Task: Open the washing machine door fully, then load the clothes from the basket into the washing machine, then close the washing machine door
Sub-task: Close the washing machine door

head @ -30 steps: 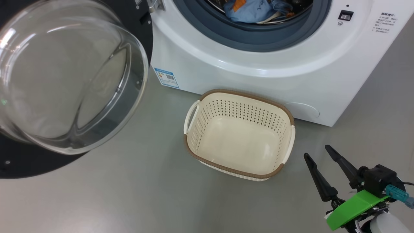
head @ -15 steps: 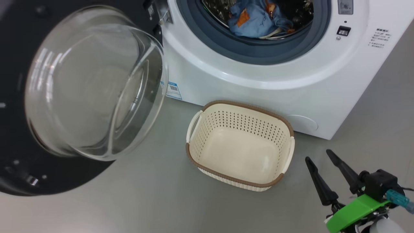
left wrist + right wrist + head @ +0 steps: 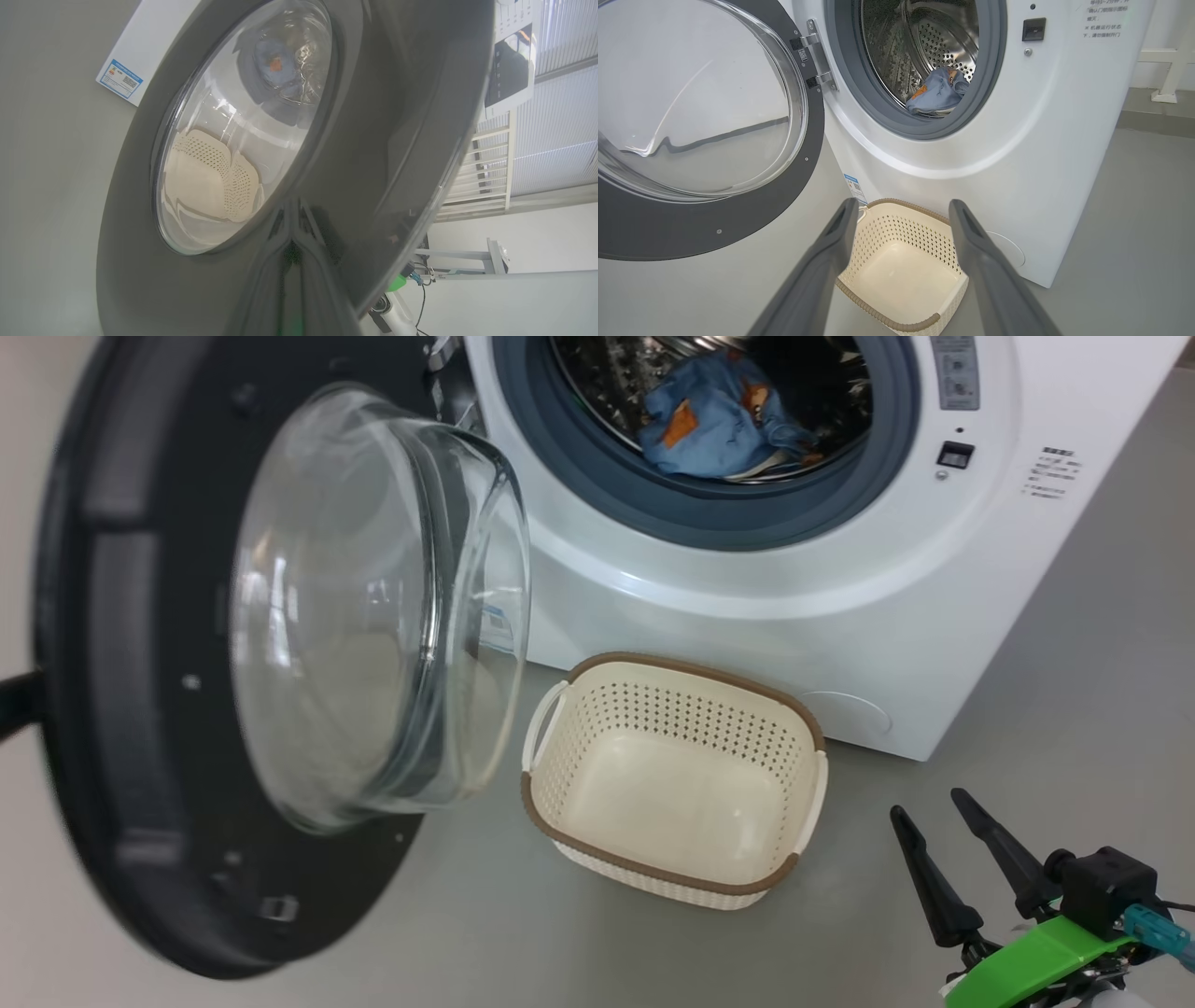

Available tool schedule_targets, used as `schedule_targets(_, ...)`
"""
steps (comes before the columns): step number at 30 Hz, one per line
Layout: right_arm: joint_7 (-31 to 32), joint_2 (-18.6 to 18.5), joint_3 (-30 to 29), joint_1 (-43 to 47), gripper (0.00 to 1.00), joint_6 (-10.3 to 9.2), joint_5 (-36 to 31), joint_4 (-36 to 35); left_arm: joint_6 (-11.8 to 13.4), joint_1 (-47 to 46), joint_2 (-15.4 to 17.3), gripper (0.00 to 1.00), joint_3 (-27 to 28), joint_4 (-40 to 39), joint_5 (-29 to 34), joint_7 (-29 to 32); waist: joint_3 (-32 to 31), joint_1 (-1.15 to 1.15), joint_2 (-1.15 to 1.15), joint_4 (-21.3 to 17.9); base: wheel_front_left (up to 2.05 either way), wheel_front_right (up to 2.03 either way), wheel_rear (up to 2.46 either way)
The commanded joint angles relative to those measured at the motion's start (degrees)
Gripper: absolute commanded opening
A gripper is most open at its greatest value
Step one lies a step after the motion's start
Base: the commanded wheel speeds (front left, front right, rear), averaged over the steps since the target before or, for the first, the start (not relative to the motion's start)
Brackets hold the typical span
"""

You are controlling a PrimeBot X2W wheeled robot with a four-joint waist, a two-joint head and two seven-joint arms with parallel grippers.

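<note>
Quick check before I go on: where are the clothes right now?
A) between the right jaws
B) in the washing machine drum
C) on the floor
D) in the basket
B: the clothes lie bunched inside the drum of the washing machine, and the basket holds none.

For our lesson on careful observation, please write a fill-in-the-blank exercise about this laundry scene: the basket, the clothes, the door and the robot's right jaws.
1. The basket on the floor is ____.
2. Inside the washing machine, the clothes lie in the steel ____.
3. The washing machine door is not shut; it stands ____.
4. The right gripper holds ____ between its jaws.

Missing words: empty; drum; open; nothing.
</note>
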Motion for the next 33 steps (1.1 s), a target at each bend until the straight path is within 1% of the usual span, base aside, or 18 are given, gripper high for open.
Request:
schedule_targets(1,-0.28,-0.42,0.49,0.63,1.00,0.16,-0.33,-1.51,-0.24,-0.79,1.76,0.00,1.70,-3.85,-0.57,1.06,-0.33,0.00,0.00,-0.87,0.00,0.00,0.00)
schedule_targets(7,-0.28,0.13,-0.54,0.44,1.00,0.16,-0.53,-1.80,-0.24,-0.58,-2.73,0.00,0.71,-11.33,-0.35,0.55,-0.61,0.00,0.00,-3.76,0.00,0.00,0.00)
schedule_targets(9,-0.28,0.60,-0.85,0.41,1.00,0.16,-0.61,-1.93,-0.24,-0.51,-5.10,0.00,0.03,-14.28,-0.61,0.43,-0.80,0.00,0.00,-5.66,0.00,0.00,0.00)
schedule_targets(10,-0.28,0.60,-0.85,0.41,1.00,0.16,-0.61,-1.93,-0.24,-0.51,-5.10,0.00,0.03,-14.28,-0.61,0.43,-0.80,0.00,0.00,-5.66,0.00,0.00,0.00)
schedule_targets(16,-0.28,1.67,-1.72,0.48,1.00,0.16,-0.72,-2.24,-0.24,-1.28,-9.49,0.00,-2.58,-17.94,1.37,-0.84,-0.75,0.00,0.00,-10.02,0.00,0.00,0.00)
schedule_targets(21,-0.28,2.60,-2.27,0.28,1.00,0.16,-0.92,-2.53,-0.24,-2.92,-13.15,0.00,-4.09,-17.62,4.59,-4.25,-0.34,0.00,0.00,-14.54,0.00,0.00,0.00)
schedule_targets(26,-0.28,3.40,-2.65,-0.08,1.00,0.16,-1.15,-2.83,-0.24,-5.01,-15.60,0.00,-4.44,-15.73,7.09,-7.71,0.31,0.00,0.00,-19.15,0.00,0.00,0.00)
schedule_targets(33,-0.28,4.23,-3.08,-0.97,1.00,0.16,-1.23,-2.94,-0.24,-9.22,-17.24,0.00,-4.39,-12.48,10.09,-12.06,1.76,0.00,0.00,-24.18,0.00,0.00,0.00)
